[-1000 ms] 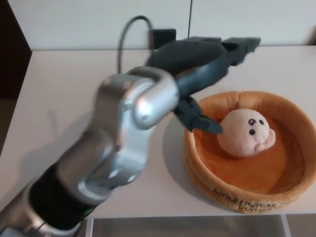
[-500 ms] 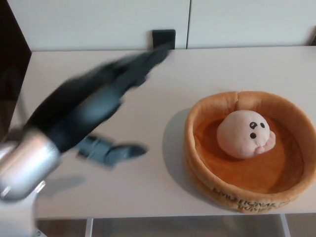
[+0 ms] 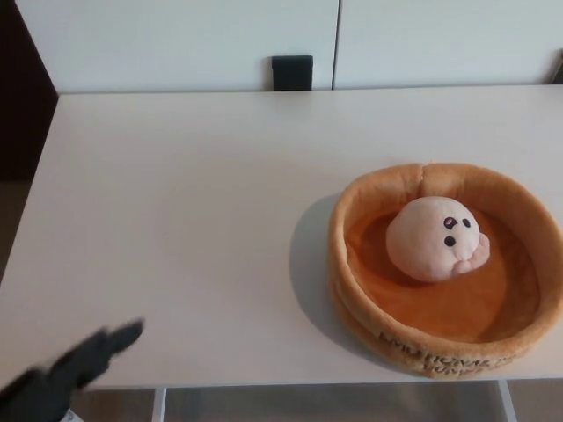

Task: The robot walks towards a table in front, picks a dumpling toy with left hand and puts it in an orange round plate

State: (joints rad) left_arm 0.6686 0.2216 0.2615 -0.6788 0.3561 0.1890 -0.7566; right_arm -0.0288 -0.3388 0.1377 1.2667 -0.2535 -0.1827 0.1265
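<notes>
Where the white table (image 3: 193, 220) fills most of the view, the orange round plate (image 3: 369, 325) sits at about four o'clock, and the dumpling toy (image 3: 437, 237) lies inside it — pale pink, face up, resting toward the plate's far side. The left hand (image 3: 66, 369) shows only at seven o'clock as a dark blurred shape at the table's near edge — holding nothing, well apart from the plate, though I cannot tell how far its fingers are spread.

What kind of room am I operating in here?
Probably an indoor lab or office: a plain white table against white wall panels, holding only a plush plate with a dumpling toy.
</notes>
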